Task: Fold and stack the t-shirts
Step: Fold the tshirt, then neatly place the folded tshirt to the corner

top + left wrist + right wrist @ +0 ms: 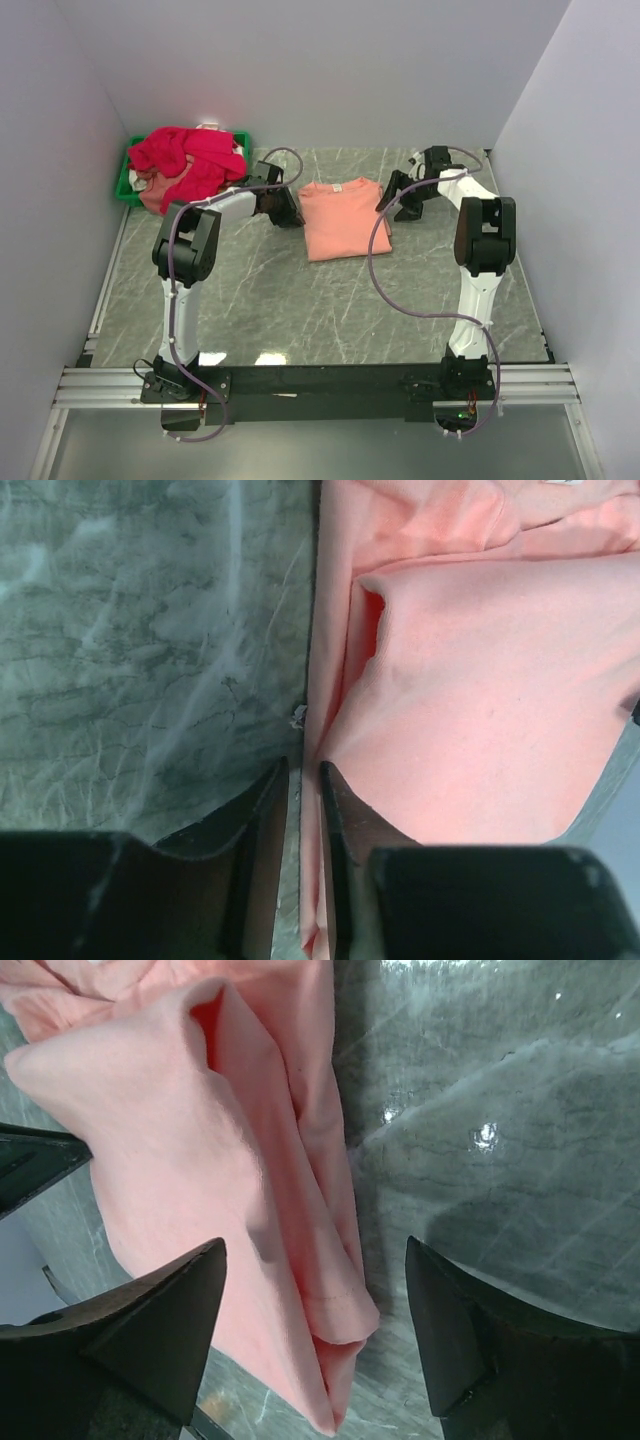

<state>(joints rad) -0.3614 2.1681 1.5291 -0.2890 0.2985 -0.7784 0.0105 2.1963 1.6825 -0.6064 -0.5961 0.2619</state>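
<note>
The salmon-peach t-shirt (342, 220) lies folded into a rough rectangle near the middle of the grey marbled worktop (300, 300), with its neckline towards the far wall. The crimson-pink t-shirts (185, 158) sit in a crumpled heap at the far left corner, piled on and spilling over a small green bin (127, 183).

The left tool (285, 208) is low at the left edge of the salmon-peach t-shirt. In the left wrist view its fingers (262, 820) are drawn close together with only a narrow slot between them. The shirt's left hem runs into that slot, but it cannot be told whether the cloth is already pinched.

The right tool (398, 200) is at the shirt's right edge, spread wide. In the right wrist view one finger (160, 1330) hangs over the folded layers of cloth and the other is above bare worktop. The shirt's layered edge and corner lie in the gap between them, and neither finger is seen touching the cloth.
</note>
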